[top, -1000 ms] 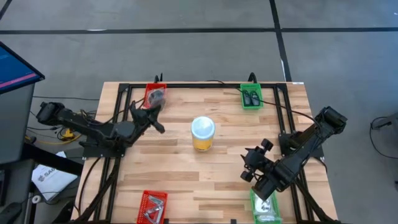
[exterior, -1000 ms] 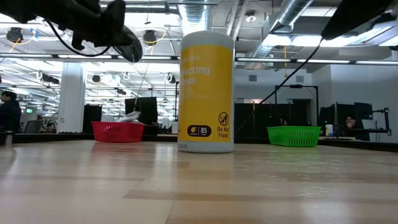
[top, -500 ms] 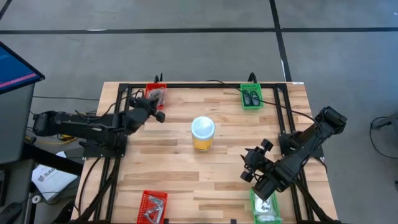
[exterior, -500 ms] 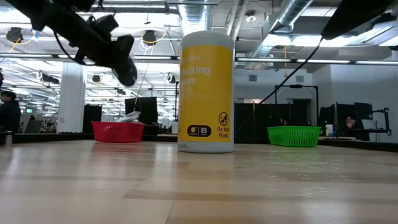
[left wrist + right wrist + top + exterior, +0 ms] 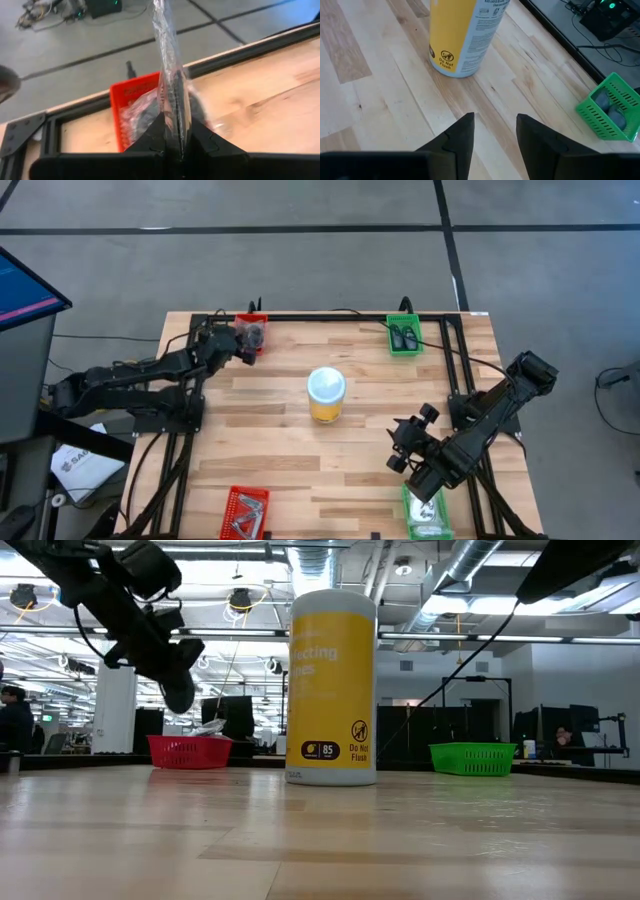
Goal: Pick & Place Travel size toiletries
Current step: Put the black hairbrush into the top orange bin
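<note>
My left gripper [image 5: 240, 346] hangs over the far-left red tray [image 5: 250, 332], shut on a clear packet [image 5: 167, 70] seen edge-on in the left wrist view. The red tray [image 5: 131, 107] beneath it holds more clear packets and dark pieces. In the low view that gripper [image 5: 178, 695] points slanting down above the red tray [image 5: 190, 751]. My right gripper [image 5: 402, 442] waits open [image 5: 495, 132] over the table's near right part, touching nothing. My left gripper pinches the clear packet between its two shut fingers by one end [image 5: 173, 119]. The film stands out past the fingertips, edge-on. The fingers slant down toward the table's far edge. The packet is lifted clear, over the red tray.
A tall yellow jar with a pale lid [image 5: 326, 396] stands mid-table [image 5: 332, 690]. A green tray [image 5: 404, 337] sits at the far right edge [image 5: 610, 107], another green tray [image 5: 427, 515] and a red tray [image 5: 248, 511] at the near edge. Black frame rails border the table.
My left gripper has swung a short way toward the table's far left, coming down and tipping its fingers downward, until it hangs over the far-left red tray. It has stayed shut. The right arm has kept still.
</note>
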